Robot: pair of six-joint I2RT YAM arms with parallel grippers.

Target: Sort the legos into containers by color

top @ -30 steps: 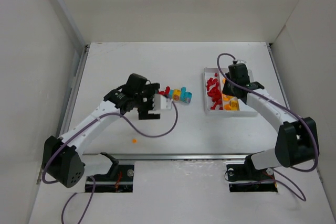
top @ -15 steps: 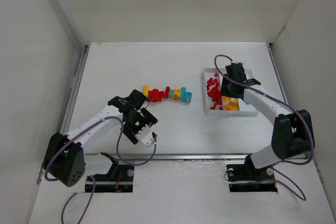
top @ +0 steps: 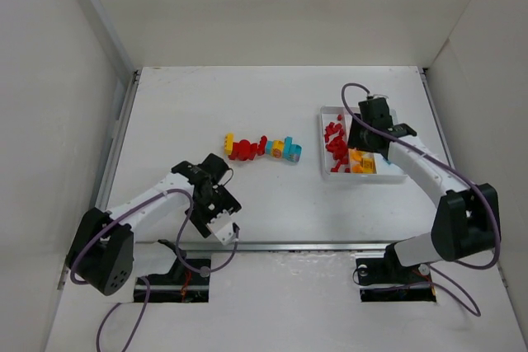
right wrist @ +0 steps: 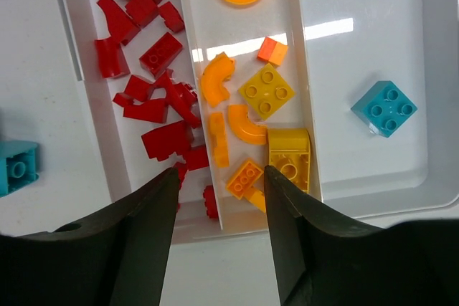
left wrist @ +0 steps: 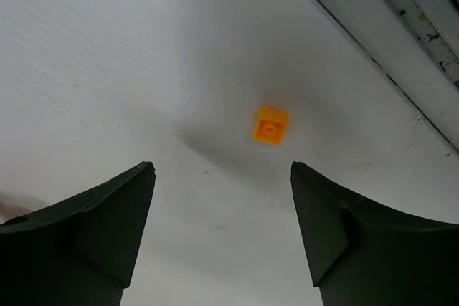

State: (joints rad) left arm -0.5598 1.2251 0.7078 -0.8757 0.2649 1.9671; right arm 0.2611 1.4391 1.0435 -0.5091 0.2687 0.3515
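Work surface: one white table point(top: 272, 96) carrying two arms, the left arm point(top: 153, 199) and the right arm point(top: 421, 171). One shallow white tray point(top: 334, 108) lies near the table's right edge, about midway between the near and far edges, and is split into three compartments. In the right wrist view, the left compartment point(right wrist: 79, 12) holds red legos point(right wrist: 161, 51), more than a dozen, though overlap prevents an exact count. The middle compartment point(right wrist: 237, 34) holds about eight orange and yellow legos point(right wrist: 266, 91). The right compartment point(right wrist: 358, 34) holds one cyan brick point(right wrist: 385, 107). The right gripper point(right wrist: 220, 173) hangs over the tray's middle, above the divider between the red and orange compartments. Its fingers are spread and nothing sits between them. One chain of joined legos point(top: 264, 148) lies near the table's centre, yellow at its left end, red in the middle, orange and cyan at its right end. The number of pieces in it cannot be told. One single orange brick point(left wrist: 271, 125) lies close to the table's near edge, left of centre. The left gripper point(left wrist: 222, 170) is just short of it, fingers spread, with the brick ahead of the gap and slightly toward the right-hand finger, untouched.
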